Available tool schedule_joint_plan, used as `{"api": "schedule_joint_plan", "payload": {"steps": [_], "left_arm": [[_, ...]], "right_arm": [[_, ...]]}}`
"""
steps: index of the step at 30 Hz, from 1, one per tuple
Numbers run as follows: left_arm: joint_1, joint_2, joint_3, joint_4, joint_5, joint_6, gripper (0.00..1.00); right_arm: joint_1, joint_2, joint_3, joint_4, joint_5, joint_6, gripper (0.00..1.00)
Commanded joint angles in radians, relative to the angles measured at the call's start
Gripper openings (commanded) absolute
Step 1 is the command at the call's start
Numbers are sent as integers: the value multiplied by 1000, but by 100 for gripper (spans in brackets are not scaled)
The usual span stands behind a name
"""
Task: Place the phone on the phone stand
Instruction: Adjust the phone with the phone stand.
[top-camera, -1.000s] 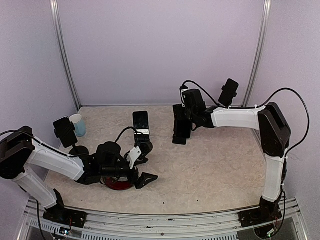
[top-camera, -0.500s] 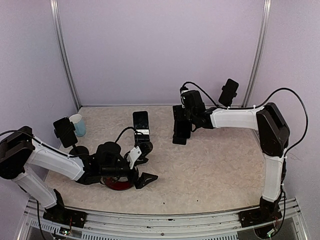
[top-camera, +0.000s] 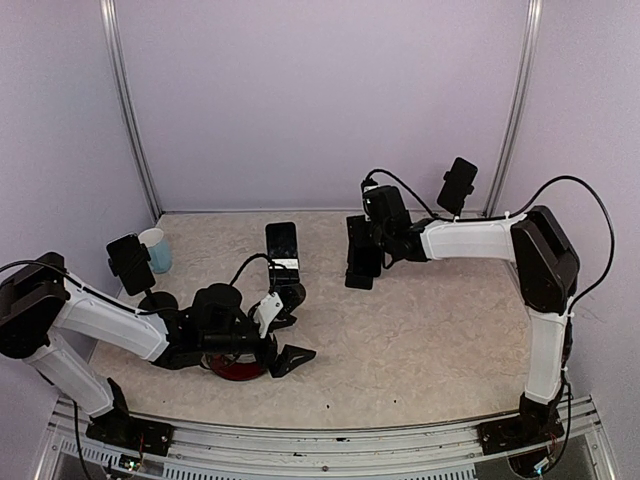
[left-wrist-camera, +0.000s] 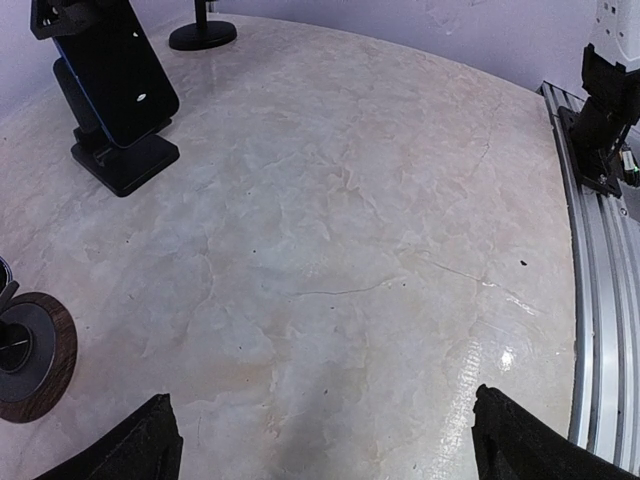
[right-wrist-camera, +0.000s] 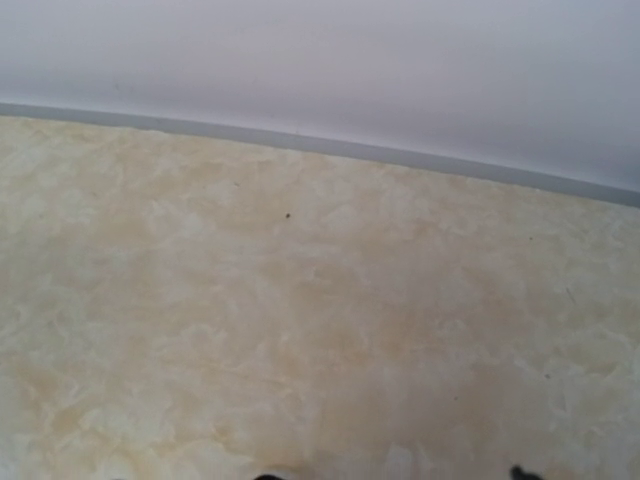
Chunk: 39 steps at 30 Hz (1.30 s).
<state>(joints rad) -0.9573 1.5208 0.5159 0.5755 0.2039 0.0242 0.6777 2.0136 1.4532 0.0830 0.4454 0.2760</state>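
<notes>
Marbled beige tabletop (left-wrist-camera: 350, 250) shows between the wide-spread fingers of the left pincer (left-wrist-camera: 325, 400), low near the front rail. Farther back, the dark phone (left-wrist-camera: 115, 75) leans on the black phone stand (left-wrist-camera: 130, 165). The right pincer (right-wrist-camera: 390, 472) is at the phone's top edge; whether it grips, I cannot tell.

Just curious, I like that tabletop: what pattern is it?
The table is cream-beige, marbled like stone; the left wrist view shows it best.
</notes>
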Motion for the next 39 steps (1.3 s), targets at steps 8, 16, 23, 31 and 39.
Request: {"api": "schedule_joint_plan", "payload": {"steps": [8,16,23,31,39], "left_arm": [[-8,-5,24,-5,-2,9,99],[-8,-7,25,-5,-4,9,99],[-8,-8,25,-5,-1,8,99],[-8,-9,24,-6,-2,9,99],[-8,-10,26,-6,-5,12,99]], "right_arm": [[-8,10,-18,37,-15,33,79],[-18,10,-19,22,-19,87,80],[-32,-5,-28,30,9,114,80],[-41,28,26,-8,70,108,81],[-44,-4,19,22,24,107,80]]}}
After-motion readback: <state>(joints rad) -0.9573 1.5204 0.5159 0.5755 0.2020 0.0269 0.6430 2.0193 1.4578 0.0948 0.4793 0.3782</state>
